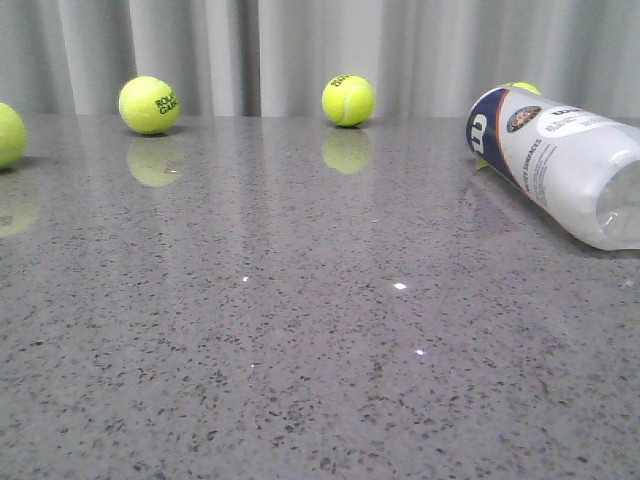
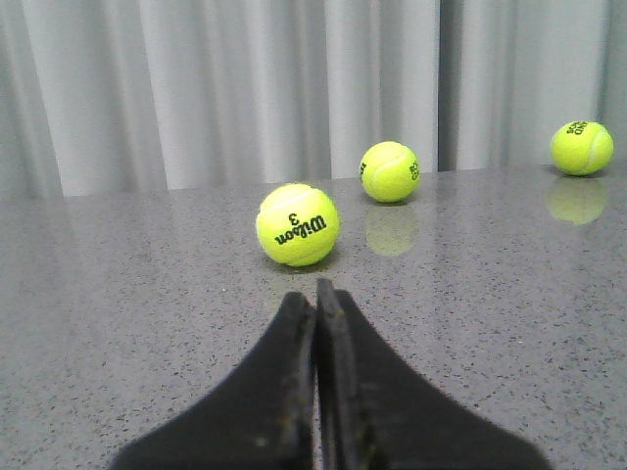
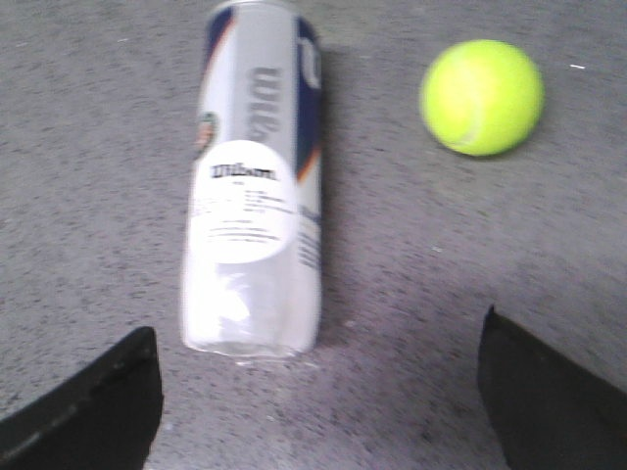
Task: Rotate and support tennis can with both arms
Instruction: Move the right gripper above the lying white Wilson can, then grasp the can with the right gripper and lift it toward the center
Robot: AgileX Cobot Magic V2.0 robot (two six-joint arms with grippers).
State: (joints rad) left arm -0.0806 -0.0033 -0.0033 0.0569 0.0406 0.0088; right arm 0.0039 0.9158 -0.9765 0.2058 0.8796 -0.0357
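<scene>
The tennis can (image 1: 560,160) lies on its side at the right of the grey stone table, white and navy with a "W" logo, its clear end toward the near right. In the right wrist view the tennis can (image 3: 255,186) lies lengthwise ahead of my right gripper (image 3: 318,377), whose black fingers (image 3: 98,401) stand wide open and apart from it. My left gripper (image 2: 315,294) is shut with nothing between its fingers, low over the table just short of a tennis ball (image 2: 298,224). Neither arm shows in the front view.
Yellow-green tennis balls sit along the table's far edge (image 1: 149,104) (image 1: 348,100), one at the left border (image 1: 8,134), one behind the can (image 1: 522,88). A ball (image 3: 481,96) lies beside the can. Grey curtains (image 1: 300,50) hang behind.
</scene>
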